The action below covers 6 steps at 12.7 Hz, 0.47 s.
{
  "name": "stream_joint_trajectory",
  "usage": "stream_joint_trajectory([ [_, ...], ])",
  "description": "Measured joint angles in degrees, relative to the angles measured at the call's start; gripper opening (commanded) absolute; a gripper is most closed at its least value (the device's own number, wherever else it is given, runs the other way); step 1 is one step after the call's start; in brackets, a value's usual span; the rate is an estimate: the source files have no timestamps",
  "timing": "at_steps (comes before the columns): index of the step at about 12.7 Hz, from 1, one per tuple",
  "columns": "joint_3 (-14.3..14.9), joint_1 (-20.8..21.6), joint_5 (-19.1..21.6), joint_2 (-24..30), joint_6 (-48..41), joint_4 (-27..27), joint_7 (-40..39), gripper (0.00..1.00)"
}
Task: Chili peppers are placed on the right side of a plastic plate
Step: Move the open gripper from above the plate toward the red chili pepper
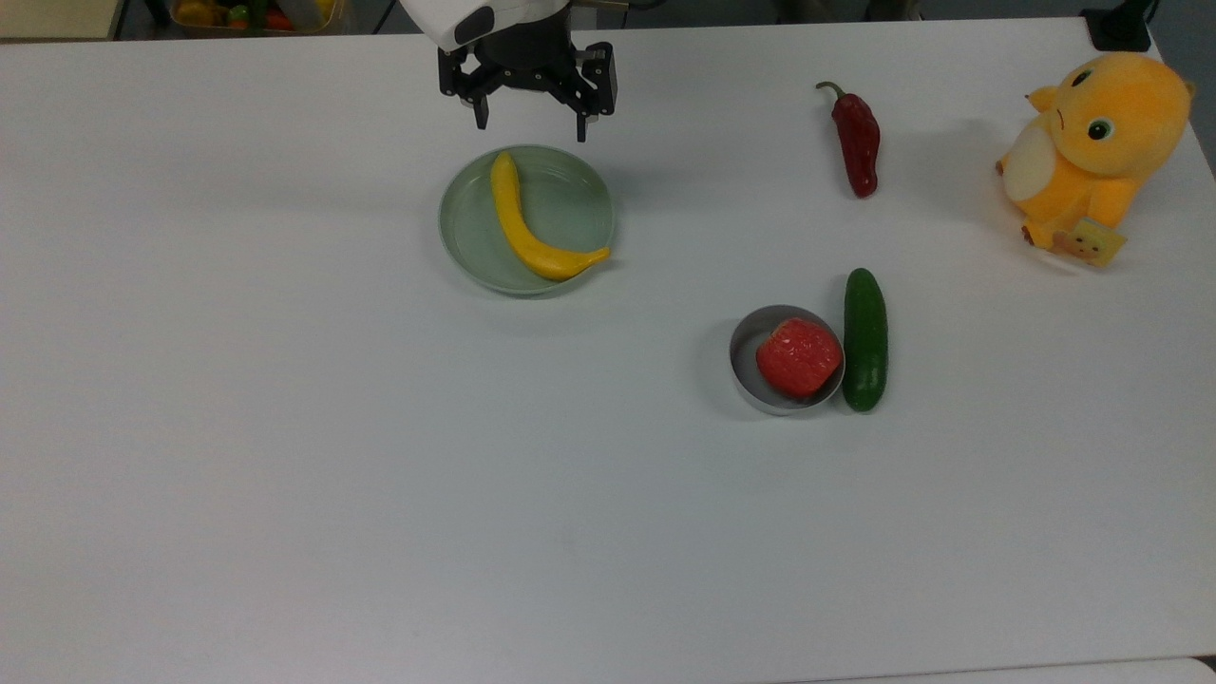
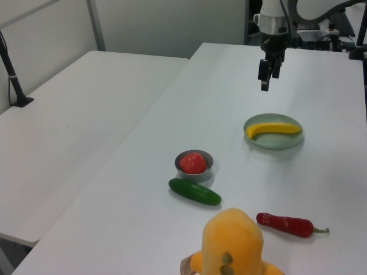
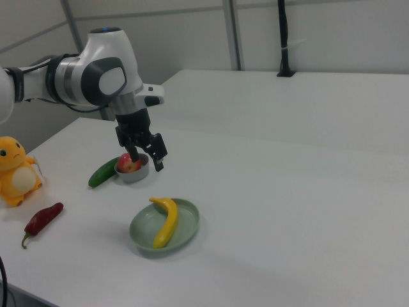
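The chili pepper (image 1: 858, 142) (image 2: 284, 224) (image 3: 43, 219) is dark red and wrinkled with a curved green stem. It lies alone on the white table, far toward the top view's right of the plate. The pale green plastic plate (image 1: 570, 204) (image 2: 275, 141) (image 3: 186, 220) holds a yellow banana (image 1: 522, 233) (image 2: 272, 129) (image 3: 165, 220) lying across it. My gripper (image 1: 532, 126) (image 2: 268, 79) (image 3: 147, 165) hangs in the air just beyond the plate's far rim, pointing down. Its fingers are open with nothing between them.
A small metal bowl (image 1: 750, 375) with a round red fruit (image 1: 798, 356) stands beside a green cucumber (image 1: 865, 339). An orange plush toy (image 1: 1092, 142) sits at the top view's right edge, near the chili. A second table (image 2: 74, 114) adjoins this one.
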<state>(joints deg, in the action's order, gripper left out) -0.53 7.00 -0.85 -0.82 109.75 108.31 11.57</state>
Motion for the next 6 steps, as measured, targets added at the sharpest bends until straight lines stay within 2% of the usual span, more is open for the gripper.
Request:
stream_joint_trajectory([
  [1, 0.0, 0.0, 0.0, 0.0, 0.0, 0.0, 0.0, 1.00],
  [3, 0.4, -0.1, 0.5, 0.0, -0.5, 0.0, -5.2, 1.00],
  [6, 0.7, -0.1, 0.5, 0.0, -0.5, 0.0, -5.9, 1.00],
])
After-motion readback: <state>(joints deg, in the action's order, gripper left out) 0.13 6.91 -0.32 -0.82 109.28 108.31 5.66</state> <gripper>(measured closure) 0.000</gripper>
